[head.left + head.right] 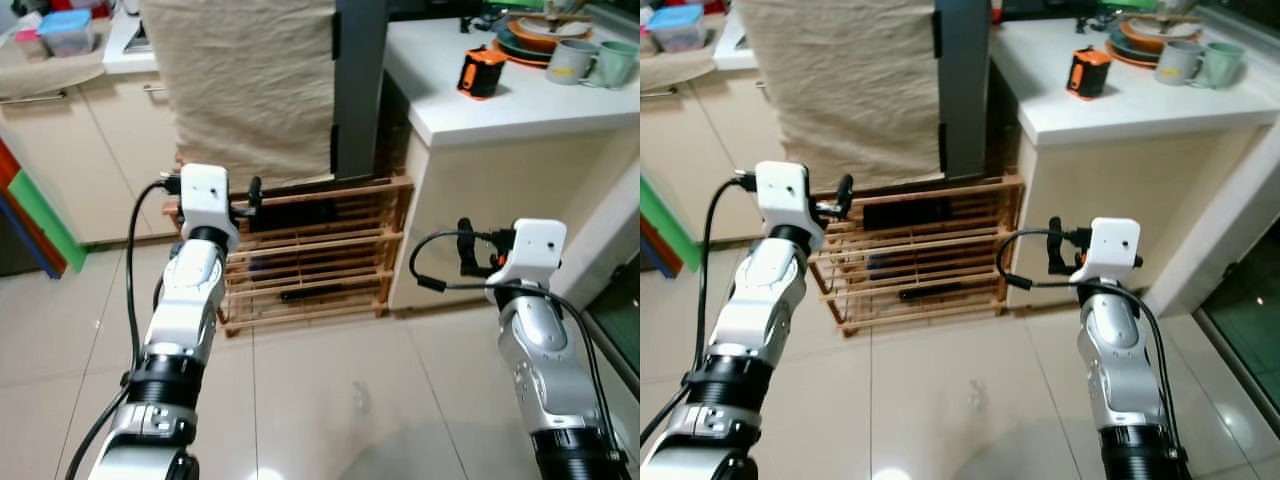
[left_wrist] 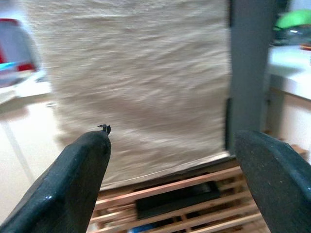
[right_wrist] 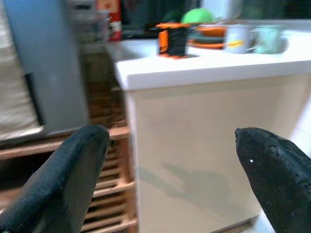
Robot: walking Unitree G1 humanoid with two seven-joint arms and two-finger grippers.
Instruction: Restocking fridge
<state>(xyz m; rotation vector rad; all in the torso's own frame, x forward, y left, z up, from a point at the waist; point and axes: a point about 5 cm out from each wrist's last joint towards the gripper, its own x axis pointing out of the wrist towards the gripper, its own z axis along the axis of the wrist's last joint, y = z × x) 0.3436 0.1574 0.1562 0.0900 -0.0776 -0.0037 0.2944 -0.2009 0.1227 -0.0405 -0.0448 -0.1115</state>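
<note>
Left eye view: both silver arms raised, nothing held. Tall grey fridge [image 1: 358,90] at upper centre, beige wrinkled cloth [image 1: 250,85] draped over its front, slatted wooden rack [image 1: 310,250] at its foot. White countertop [image 1: 520,100] upper right carries an orange-black box [image 1: 481,72] and two pale mugs [image 1: 595,62].

Left wrist view: left gripper [image 2: 177,179] spread wide, empty, facing cloth and rack.

Right wrist view: right gripper [image 3: 170,179] spread wide, empty, facing the cream cabinet side [image 3: 194,145].
</note>
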